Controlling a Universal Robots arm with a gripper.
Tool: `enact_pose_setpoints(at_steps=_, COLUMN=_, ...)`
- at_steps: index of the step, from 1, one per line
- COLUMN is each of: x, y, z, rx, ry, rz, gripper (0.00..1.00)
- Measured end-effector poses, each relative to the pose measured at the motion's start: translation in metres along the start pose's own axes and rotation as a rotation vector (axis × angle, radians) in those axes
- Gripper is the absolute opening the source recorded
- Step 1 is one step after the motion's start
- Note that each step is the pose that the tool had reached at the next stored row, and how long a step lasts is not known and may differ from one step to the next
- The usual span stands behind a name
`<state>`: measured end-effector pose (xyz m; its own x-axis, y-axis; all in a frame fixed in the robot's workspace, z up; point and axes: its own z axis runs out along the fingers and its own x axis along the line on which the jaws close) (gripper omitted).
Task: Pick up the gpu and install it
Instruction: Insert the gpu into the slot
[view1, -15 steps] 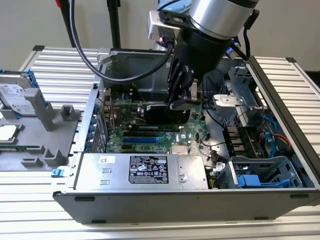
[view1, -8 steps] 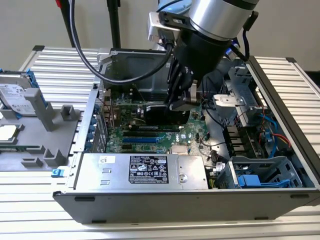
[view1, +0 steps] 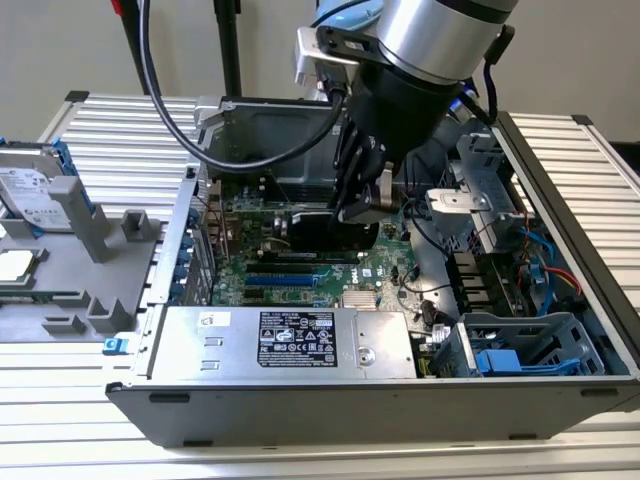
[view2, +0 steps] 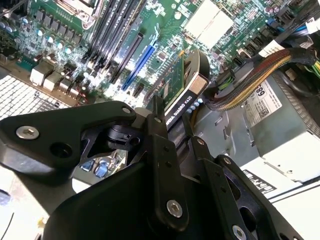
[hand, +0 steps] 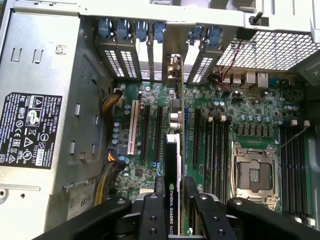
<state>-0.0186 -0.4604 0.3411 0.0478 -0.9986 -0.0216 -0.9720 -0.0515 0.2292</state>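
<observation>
Black fingers (hand: 155, 207) of my gripper (hand: 172, 210) are closed on the gpu (hand: 172, 165), one on each face of the card, and I hold it edge-on above the motherboard (hand: 235, 120) inside the open computer case (view1: 560, 190). In the first wrist view the card runs straight away from my fingertips as a thin black strip with a white-lettered label, lined up alongside the long expansion slots (hand: 159, 130); whether its lower edge has met a slot I cannot tell. The second wrist view shows the same grip from the other side: my gripper (view2: 172, 132) clamps the gpu (view2: 187, 85) where the shroud's rounded end and label stick out past the fingers, with a blue slot (view2: 137, 67) just beyond it.

Further out, the first wrist view gives me the row of blue-tabbed bracket bays (hand: 135, 32) at the case's rear wall, the square CPU socket (hand: 255, 175) and the grey power supply (hand: 45, 100) with its black sticker. The second wrist view adds a braided cable bundle (view2: 250, 80) near the card.

From the exterior view, my gripper (view1: 365, 195) reaches down into the middle of the case, the gpu (view1: 320, 228) a dark slab under it, with the power supply (view1: 290, 340) along the near side. Off to the exterior view's left, outside the case, a grey fixture tray (view1: 90, 270) sits with a hard drive (view1: 30, 190) on the slatted table (view1: 120, 140).
</observation>
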Motion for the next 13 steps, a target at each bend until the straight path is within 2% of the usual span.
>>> enact_pose_setpoints(at_steps=13, x=0.0001, y=-0.0007, z=0.0058, rx=0.0007, ry=0.0, rz=0.0, gripper=0.0)
